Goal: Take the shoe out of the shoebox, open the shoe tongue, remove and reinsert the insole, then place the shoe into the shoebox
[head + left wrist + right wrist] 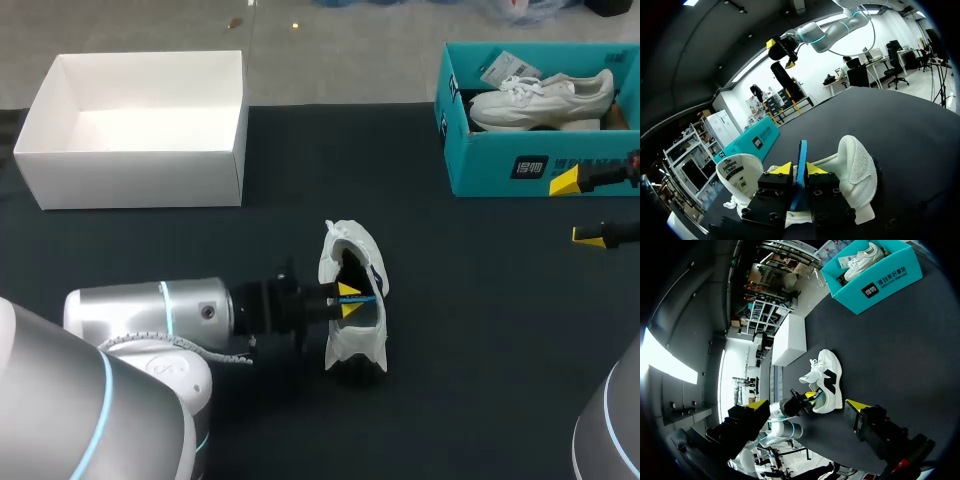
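Observation:
A white shoe (358, 342) stands upright in the middle of the black table, its opening facing up. My left gripper (348, 298) reaches into that opening with its yellow tips pressed on a thin blue insole (367, 297). In the left wrist view the insole (802, 150) stands on edge between the two tips (799, 168), with the shoe's heel (857, 165) to the right and its tongue (737, 172) folded out to the side. My right gripper (578, 208) hangs open in front of the teal shoebox (500, 170), holding nothing.
The teal shoebox at the back right holds a second white shoe (540, 98). A white box (130, 165) with no lid stands at the back left. From the right wrist, the shoe (827, 382) and both boxes (875, 287) (792, 340) lie ahead.

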{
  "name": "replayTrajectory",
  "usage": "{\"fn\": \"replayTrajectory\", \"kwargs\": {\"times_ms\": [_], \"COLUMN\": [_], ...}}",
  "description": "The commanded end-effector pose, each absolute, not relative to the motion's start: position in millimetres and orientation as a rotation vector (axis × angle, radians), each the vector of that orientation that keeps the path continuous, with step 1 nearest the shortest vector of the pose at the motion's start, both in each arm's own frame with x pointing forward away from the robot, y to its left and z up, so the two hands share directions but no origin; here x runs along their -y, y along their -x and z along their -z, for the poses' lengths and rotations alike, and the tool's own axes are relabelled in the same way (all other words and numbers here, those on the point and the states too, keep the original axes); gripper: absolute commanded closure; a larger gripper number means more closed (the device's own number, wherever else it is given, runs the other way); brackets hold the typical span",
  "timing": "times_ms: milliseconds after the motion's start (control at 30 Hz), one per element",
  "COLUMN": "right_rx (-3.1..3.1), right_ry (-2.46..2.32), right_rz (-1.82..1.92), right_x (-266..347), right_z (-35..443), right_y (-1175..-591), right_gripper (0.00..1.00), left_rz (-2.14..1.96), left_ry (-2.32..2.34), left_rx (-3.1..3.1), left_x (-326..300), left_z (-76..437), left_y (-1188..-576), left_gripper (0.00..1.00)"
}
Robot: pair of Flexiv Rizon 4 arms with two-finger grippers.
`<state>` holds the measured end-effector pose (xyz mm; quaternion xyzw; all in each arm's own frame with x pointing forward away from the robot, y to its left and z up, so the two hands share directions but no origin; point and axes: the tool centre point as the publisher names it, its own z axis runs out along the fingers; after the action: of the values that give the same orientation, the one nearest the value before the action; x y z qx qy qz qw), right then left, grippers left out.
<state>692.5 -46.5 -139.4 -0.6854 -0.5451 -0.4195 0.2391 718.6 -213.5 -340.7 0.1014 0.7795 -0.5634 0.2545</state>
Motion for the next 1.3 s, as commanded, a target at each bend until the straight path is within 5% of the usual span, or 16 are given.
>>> {"fn": "replayTrajectory", "kwargs": {"times_ms": [33, 233, 500, 1233, 1300], "right_rx": [1.492, 1.492, 1.492, 1.492, 1.492], "right_ry": [1.879, 1.879, 1.879, 1.879, 1.879], "right_rz": [1.149, 1.149, 1.149, 1.149, 1.149], "right_x": [46.3, 46.3, 46.3, 46.3, 46.3], "right_z": [139.8, 139.8, 139.8, 139.8, 139.8], "right_y": [-691.8, -691.8, -691.8, -691.8, -691.8], "right_gripper": [0.00, 0.00, 0.00, 0.00, 0.00], "left_rz": [1.532, 1.524, 1.508, 1.562, 1.555], "left_ry": [-0.275, -0.311, -0.290, -0.290, -0.293], "left_rx": [-2.110, -2.129, -2.171, -2.176, -2.177], "left_x": [212.4, 205.3, 199.8, 224.1, 221.2], "left_z": [326.3, 314.9, 328.3, 341.0, 337.0], "left_y": [-710.7, -701.2, -700.4, -708.8, -707.3], "left_gripper": [0.65, 0.68, 1.00, 1.00, 0.67]}}
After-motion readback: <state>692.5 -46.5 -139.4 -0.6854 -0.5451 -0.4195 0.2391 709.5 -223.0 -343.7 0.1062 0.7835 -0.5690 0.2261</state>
